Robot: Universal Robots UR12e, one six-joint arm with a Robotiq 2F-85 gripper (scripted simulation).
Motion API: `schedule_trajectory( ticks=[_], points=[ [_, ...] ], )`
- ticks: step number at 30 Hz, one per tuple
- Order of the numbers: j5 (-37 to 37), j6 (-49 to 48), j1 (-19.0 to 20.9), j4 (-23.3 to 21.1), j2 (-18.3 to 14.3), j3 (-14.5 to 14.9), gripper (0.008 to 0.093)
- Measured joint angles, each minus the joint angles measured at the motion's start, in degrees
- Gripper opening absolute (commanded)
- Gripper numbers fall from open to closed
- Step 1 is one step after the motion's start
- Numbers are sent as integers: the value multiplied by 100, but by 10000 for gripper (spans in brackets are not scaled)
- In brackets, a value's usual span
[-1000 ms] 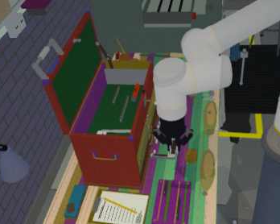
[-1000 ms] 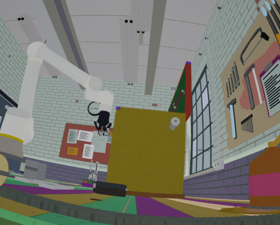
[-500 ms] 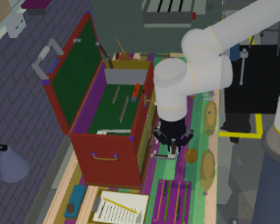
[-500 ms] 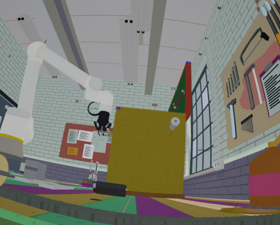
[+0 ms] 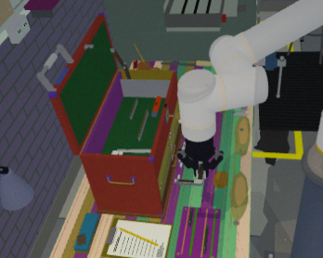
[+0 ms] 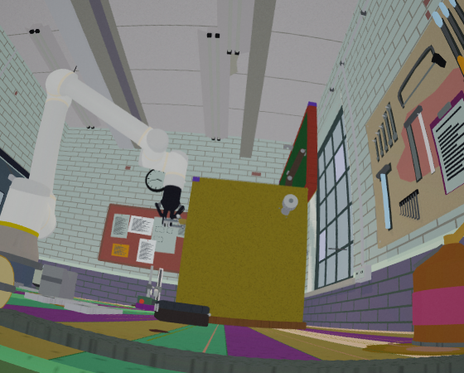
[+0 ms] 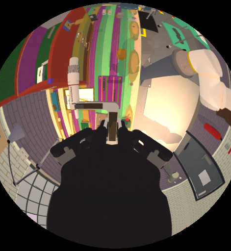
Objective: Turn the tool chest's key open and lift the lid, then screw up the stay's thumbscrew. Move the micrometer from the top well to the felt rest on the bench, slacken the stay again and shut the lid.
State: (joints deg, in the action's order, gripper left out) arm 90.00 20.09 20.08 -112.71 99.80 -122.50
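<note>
The micrometer (image 7: 87,98) hangs in the air beside the front of the red tool chest (image 5: 129,139), clear of the chest and above the bench. I hold it by its frame in my closed gripper (image 5: 199,170). Its white thimble (image 7: 73,71) points along the chest's front, toward the bench's far end. The chest's lid (image 5: 82,79) stands raised, green lining toward the well. The stay's thumbscrew (image 6: 289,203) shows on the chest's olive end wall. The purple felt rest (image 6: 182,313) lies on the bench at the near end, beside the clipboard.
Behind the chest runs a purple brick wall with a lamp (image 5: 13,188). A clipboard (image 5: 138,239) and the purple felt rest lie on the bench at the near end. Round wooden discs (image 5: 240,185) line the bench's right edge.
</note>
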Motion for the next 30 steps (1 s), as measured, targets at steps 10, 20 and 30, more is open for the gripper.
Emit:
schedule_trajectory(
  ticks=[10, 20, 30],
  points=[
    [0, 0, 0, -128, -48, -80, 80],
    [0, 0, 1, -327, -127, -200, 80],
    [0, 0, 1, -598, -245, -354, 80]
  ],
)
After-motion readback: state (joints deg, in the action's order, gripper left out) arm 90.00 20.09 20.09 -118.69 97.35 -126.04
